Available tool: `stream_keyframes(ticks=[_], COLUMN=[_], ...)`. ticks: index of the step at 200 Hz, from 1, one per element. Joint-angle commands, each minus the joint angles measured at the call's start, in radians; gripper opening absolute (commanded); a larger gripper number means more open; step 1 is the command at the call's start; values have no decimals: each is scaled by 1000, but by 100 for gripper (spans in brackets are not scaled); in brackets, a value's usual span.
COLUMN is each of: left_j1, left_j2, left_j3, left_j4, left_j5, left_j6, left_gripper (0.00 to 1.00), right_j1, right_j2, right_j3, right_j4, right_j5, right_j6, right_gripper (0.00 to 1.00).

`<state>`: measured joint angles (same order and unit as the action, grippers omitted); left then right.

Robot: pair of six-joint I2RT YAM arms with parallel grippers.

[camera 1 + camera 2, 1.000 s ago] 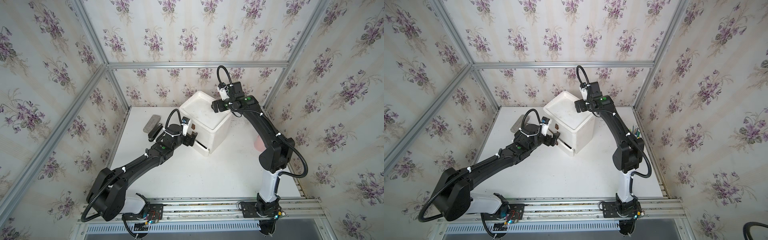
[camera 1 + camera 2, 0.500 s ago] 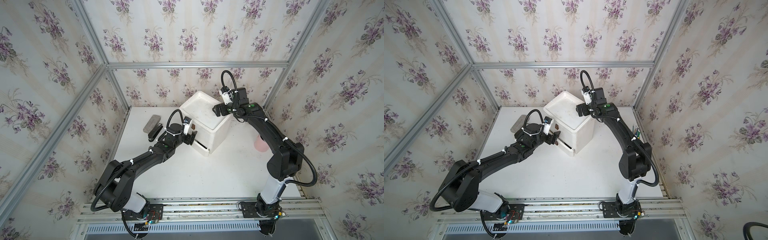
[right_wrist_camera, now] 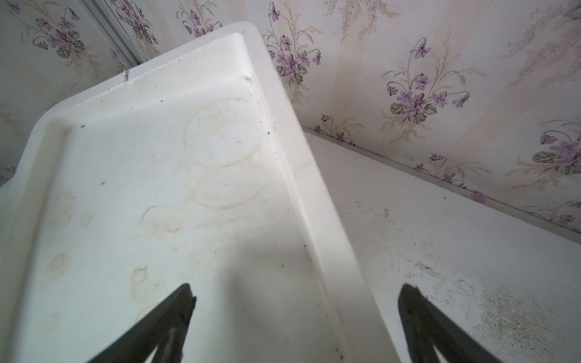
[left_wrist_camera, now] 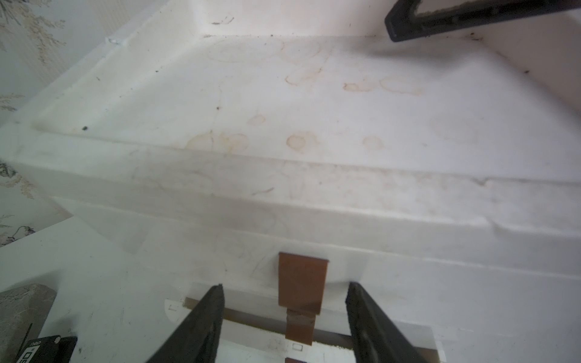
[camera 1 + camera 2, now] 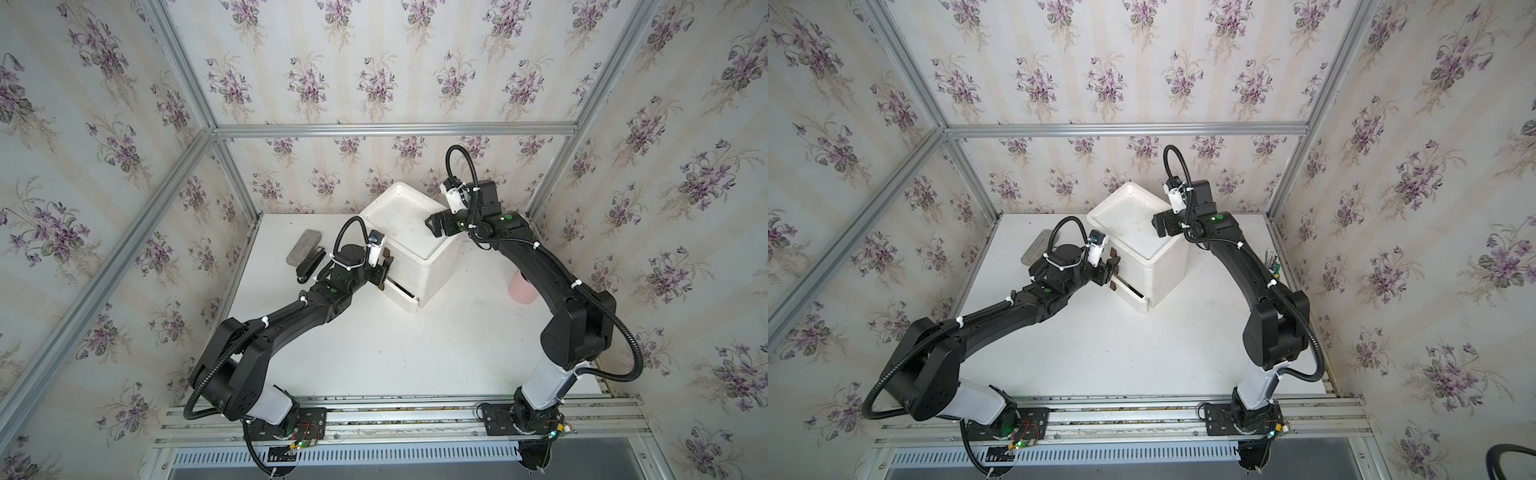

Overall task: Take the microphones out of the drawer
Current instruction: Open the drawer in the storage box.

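The left end effector (image 4: 284, 287) is closing, jaws either side of the brown tab (image 4: 303, 276) on a drawer (image 4: 456, 283) of the white cabinet (image 5: 432, 270), far on the table (image 5: 395, 353). The right end effector (image 3: 297, 289), spread wide, straddles the cabinet's right top rim. The microphone is out of sight.

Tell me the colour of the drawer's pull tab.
The tab is brown; the left wrist view shows it best.
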<state>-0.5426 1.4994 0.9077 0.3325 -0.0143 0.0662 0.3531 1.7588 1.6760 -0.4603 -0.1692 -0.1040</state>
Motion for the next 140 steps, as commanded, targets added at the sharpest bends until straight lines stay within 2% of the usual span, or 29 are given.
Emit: stream_keyframes(ticks=[1, 12, 17, 58, 140], left_j1=[2, 1, 1, 1, 2], left_j2=[-7, -7, -7, -5, -25], left_j3=[2, 2, 4, 16, 10], left_j4=[41, 40, 40, 28, -14], left_j5=[-9, -10, -10, -10, -7], left_j6=[16, 20, 22, 22, 13], left_gripper=[57, 56, 51, 37, 15], right_j1=[3, 3, 3, 2, 2], right_j2=[14, 13, 13, 7, 10], right_j3=[-12, -16, -17, -36, -65], right_j4=[-54, -51, -49, -33, -12], right_j5=[-38, -38, -37, -34, -10], right_j6=[17, 19, 21, 35, 46], right_gripper=[100, 100, 100, 100, 100])
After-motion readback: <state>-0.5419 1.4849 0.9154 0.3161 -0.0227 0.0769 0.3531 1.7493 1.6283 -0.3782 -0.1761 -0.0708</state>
